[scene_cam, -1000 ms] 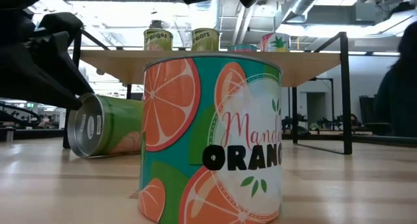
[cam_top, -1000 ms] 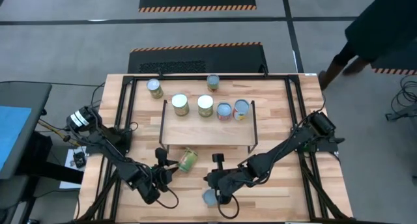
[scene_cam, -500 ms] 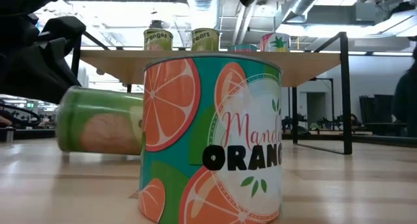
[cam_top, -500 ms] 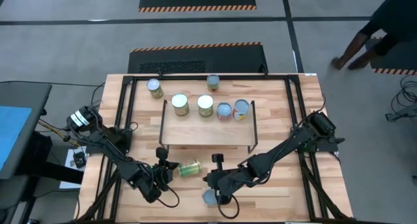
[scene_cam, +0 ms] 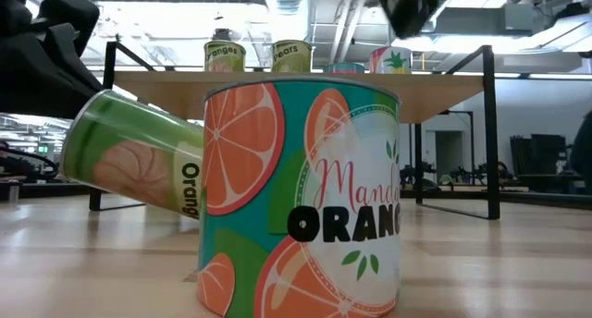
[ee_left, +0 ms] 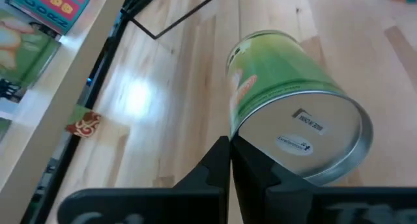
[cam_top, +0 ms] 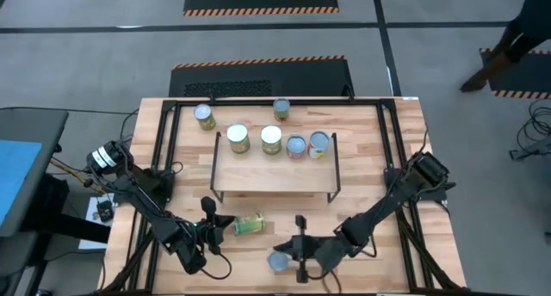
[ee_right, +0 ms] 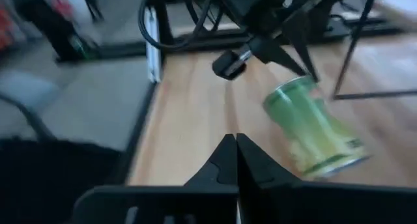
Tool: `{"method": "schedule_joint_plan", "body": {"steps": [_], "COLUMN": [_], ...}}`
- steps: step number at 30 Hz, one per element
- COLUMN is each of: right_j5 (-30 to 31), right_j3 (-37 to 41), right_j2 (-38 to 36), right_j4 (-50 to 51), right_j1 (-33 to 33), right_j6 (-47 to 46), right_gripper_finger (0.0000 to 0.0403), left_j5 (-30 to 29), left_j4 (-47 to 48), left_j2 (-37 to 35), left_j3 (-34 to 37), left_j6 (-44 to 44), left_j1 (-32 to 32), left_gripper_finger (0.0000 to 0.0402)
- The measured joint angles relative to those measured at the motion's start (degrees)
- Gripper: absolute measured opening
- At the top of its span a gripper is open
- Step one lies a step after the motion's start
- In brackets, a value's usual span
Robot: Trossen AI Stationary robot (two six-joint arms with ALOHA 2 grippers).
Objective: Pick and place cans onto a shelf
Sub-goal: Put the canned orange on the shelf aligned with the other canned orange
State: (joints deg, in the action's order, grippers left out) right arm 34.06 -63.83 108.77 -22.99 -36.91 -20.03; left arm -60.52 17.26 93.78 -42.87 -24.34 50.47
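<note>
A green can [cam_top: 248,225] [scene_cam: 129,165] lies tilted on the table in front of the shelf [cam_top: 274,174], with my left gripper [cam_top: 224,226] [ee_left: 229,143] shut at its left end. A teal orange-printed can [cam_top: 278,262] [scene_cam: 301,198] stands upright near the table's front edge. Just beyond that can hangs my right gripper [cam_top: 288,246] [ee_right: 234,144], shut, pointing toward the table's left and touching nothing. Several cans [cam_top: 271,138] stand on the shelf's board, and two more [cam_top: 204,116] [cam_top: 281,109] stand on the table behind it. My left gripper meets the green can at the rim of its flat silvery end [ee_left: 233,127], with both fingertips [ee_left: 221,160] closed together there. The fingers come nearly level from the table's left, along the can. That end is raised off the table; the other end points down, hidden behind the teal can.
Black wire legs [scene_cam: 488,133] hold the shelf's board up, and a black frame runs round the tabletop [cam_top: 172,141]. The board's near half is bare wood. A person's legs [cam_top: 508,46] show on the floor at the far right.
My left gripper has shut at the green can's end. The can first swung round to lie along the table's front edge, then its left end rose so it now tilts. My right gripper has drawn back toward the table's near right, staying shut.
</note>
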Motion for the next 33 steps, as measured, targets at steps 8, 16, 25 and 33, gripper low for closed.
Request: {"method": "schedule_joint_plan", "body": {"steps": [8, 16, 25, 33], "right_j5": [-4.99, -11.26, -11.41, -11.53], "right_j3": [5.91, 5.38, 5.39, 5.39], "right_j2": [5.09, 6.03, 6.01, 6.01], "right_j4": [-14.56, -12.35, -9.86, -6.72], "right_j1": [5.07, 11.13, 11.72, 12.56], "right_j6": [-17.88, -28.74, -32.62, -36.90], "right_gripper_finger": [0.0076, 0.0191, 0.0184, 0.0154], "left_j5": [1.21, 1.62, 1.69, 1.71], "left_j4": [-0.88, -1.31, -1.89, -1.86], "left_j2": [-0.02, -0.04, -0.04, -0.04], "left_j3": [0.00, 0.00, 0.00, 0.00], "left_j6": [-1.45, -1.32, -1.44, -1.46], "left_j1": [0.14, 0.12, 0.12, 0.12], "left_gripper_finger": [0.0000, 0.0000, 0.0000, 0.0000]}}
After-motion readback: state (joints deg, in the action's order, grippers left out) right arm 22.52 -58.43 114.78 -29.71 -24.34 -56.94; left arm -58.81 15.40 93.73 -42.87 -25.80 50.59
